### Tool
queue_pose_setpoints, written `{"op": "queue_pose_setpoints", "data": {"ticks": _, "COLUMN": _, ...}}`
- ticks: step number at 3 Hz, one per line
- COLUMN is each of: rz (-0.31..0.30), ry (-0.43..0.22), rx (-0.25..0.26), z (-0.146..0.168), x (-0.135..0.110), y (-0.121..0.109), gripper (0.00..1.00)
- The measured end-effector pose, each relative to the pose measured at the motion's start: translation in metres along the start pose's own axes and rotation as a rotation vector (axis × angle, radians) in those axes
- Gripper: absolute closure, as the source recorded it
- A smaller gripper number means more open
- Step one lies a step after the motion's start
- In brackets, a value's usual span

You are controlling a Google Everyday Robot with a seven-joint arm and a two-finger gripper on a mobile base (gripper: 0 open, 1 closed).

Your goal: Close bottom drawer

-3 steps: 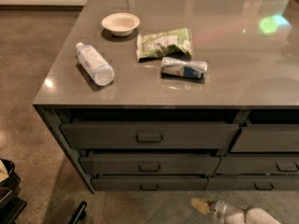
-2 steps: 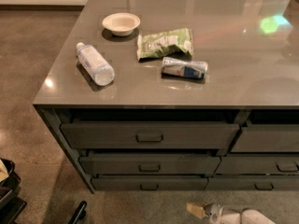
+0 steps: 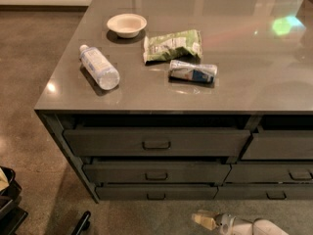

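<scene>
Our end effector [image 3: 202, 221] sits low at the bottom edge of the view, just above the floor and in front of the cabinet. We cannot tell whether it is released or clenched, but nothing appears to be held in it. Over the last second it has slid a little to the left and slightly lower in the view. That brings it closer to the line of the bottom drawer's handle [image 3: 156, 196], though the two remain apart.

The bottom drawer [image 3: 156, 193] lies ahead of the end effector and to its left, as the slimmest front under the two taller drawers [image 3: 156, 156]. A dark gap shows along its top edge. Its position has not changed across the last second, so we judge that no push has landed yet and the task is still in its approach step.

Far above and beyond the end effector, the tabletop [image 3: 254, 82] carries a white bowl [image 3: 126, 24], a water bottle [image 3: 100, 67] lying on its side, a green bag [image 3: 172, 45] and a silver and blue drink can. None of these has moved. The neighbouring stack [image 3: 276, 186] stands ahead and to the right of the end effector.

We think the next move needs more leftward travel and then a straight push on the slim front near its centre. An off-centre push risks skewing the drawer or touching the neighbouring stack.
</scene>
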State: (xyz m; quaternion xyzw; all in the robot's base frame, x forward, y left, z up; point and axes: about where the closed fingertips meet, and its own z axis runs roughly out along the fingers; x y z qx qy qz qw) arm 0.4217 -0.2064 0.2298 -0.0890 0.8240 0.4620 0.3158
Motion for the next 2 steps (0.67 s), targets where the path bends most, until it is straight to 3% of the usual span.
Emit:
{"op": "queue_pose_setpoints", "data": {"ticks": 1, "rz": 0.000, "ry": 0.000, "rx": 0.000, "z": 0.0000, "x": 0.0000, "y": 0.0000, "gripper": 0.00}}
{"op": "queue_pose_setpoints", "data": {"ticks": 2, "rz": 0.000, "ry": 0.000, "rx": 0.000, "z": 0.0001, "x": 0.0000, "y": 0.0000, "gripper": 0.00}}
